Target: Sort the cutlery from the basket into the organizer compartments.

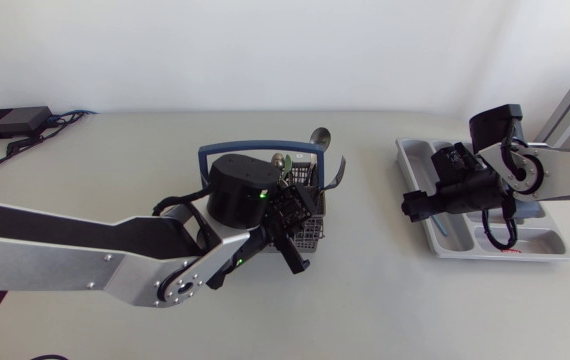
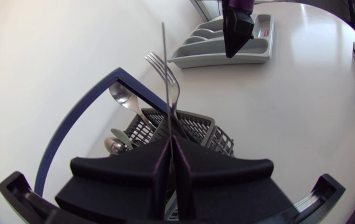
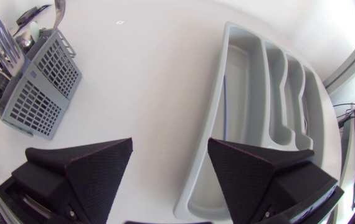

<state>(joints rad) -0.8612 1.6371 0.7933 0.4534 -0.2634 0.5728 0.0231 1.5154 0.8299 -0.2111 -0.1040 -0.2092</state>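
Here the left gripper (image 1: 290,225) hangs over the grey mesh basket (image 1: 311,233) near the middle of the table (image 1: 385,310), its arm coming in from the left edge. From its own wrist view, the two wedge fingers (image 2: 134,174) are pressed together on a thin piece of cutlery (image 2: 163,40) that stands straight out ahead of the fingertips. It shows edge-on, so I cannot tell what kind it is. Just beside it a fork (image 2: 156,61) rises out of the basket, tines up. Next to that a spoon (image 2: 123,94) leans bowl-up under the basket's blue handle (image 2: 81,121), and more rounded bowls show lower down against the mesh. From above, the same spoon's bowl (image 1: 320,134) pokes out past the basket's far rim.

The right gripper (image 1: 412,205) sits at the left edge of the grey organizer (image 1: 410,148), which lies well apart from the basket on the right side of the table. Its fingers (image 3: 81,168) stand wide apart with nothing between them. Bare table lies under one, and the organizer's rim and long outer compartment lie under the other. A slim bluish strip (image 3: 223,106) lies along that long compartment, too thin to identify. The narrower compartments run side by side beyond it.

At the table's far left corner sits a small black box (image 1: 7,122) with cables trailing from it
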